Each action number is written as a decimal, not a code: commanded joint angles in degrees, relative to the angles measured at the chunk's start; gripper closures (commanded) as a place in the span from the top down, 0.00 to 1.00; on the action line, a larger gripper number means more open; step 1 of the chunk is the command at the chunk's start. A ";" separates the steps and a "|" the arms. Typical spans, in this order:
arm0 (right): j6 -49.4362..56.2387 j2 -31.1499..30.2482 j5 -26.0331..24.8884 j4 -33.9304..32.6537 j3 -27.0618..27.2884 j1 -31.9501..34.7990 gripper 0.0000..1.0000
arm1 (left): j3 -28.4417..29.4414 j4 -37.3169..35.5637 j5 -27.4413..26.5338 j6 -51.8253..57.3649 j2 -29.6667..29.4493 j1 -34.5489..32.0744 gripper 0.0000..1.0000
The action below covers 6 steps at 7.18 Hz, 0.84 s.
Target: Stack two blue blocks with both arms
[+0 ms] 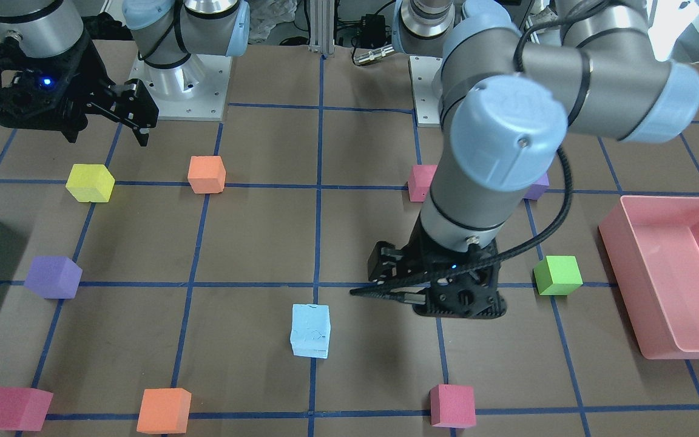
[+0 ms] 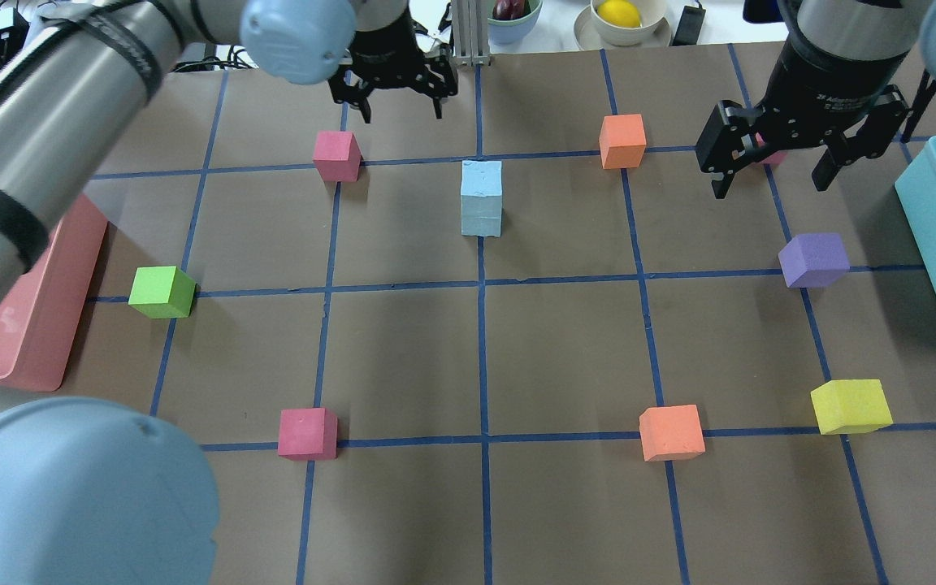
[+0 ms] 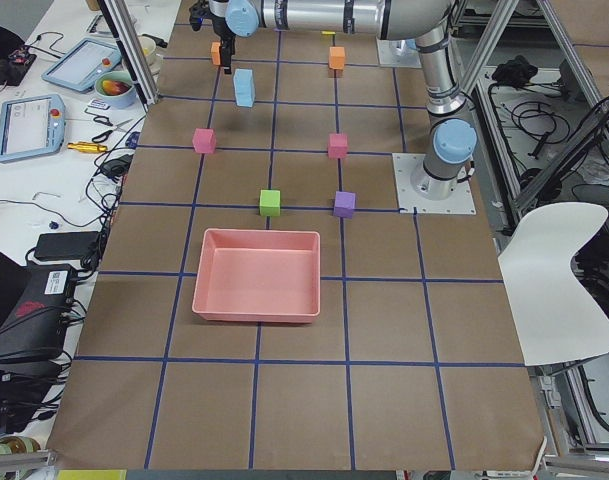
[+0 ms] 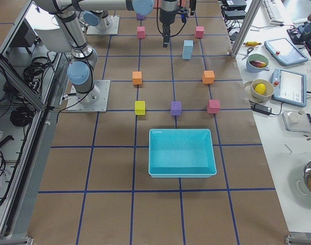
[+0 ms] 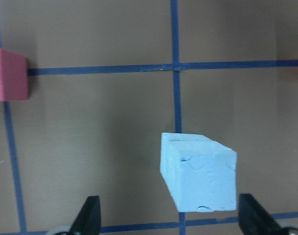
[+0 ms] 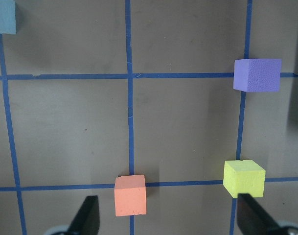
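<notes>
Overhead exterior shows you the two blue blocks (image 2: 482, 199) stacked one on the other on the centre tape line (image 2: 482, 341). Your right gripper (image 2: 769, 185) hangs well to one side, fingers spread and empty. Beyond the stack, the left gripper (image 2: 402, 115) is also spread and empty.

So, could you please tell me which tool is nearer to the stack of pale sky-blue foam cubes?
Left. The left tool hovers close beside the stack of pale sky-blue foam cubes, on its left; the right tool hangs much farther off on its right.
</notes>
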<state>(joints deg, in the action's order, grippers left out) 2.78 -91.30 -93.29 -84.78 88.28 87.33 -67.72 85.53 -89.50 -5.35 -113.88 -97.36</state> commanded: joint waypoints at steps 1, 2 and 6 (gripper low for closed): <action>0.03 -0.54 0.22 0.23 -0.03 0.30 1.00 | -6.68 2.71 -3.98 3.93 10.39 2.35 1.00; 0.03 -0.54 0.22 0.32 0.14 0.39 1.00 | -12.03 2.02 -4.28 4.64 14.61 4.53 1.00; 0.03 -0.54 0.13 0.85 0.23 0.48 1.00 | -20.79 -4.93 -3.67 4.47 20.64 5.96 1.00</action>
<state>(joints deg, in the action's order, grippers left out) 2.81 -91.84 -93.13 -84.14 88.50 87.79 -88.28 82.27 -93.58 -0.76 -93.22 -91.44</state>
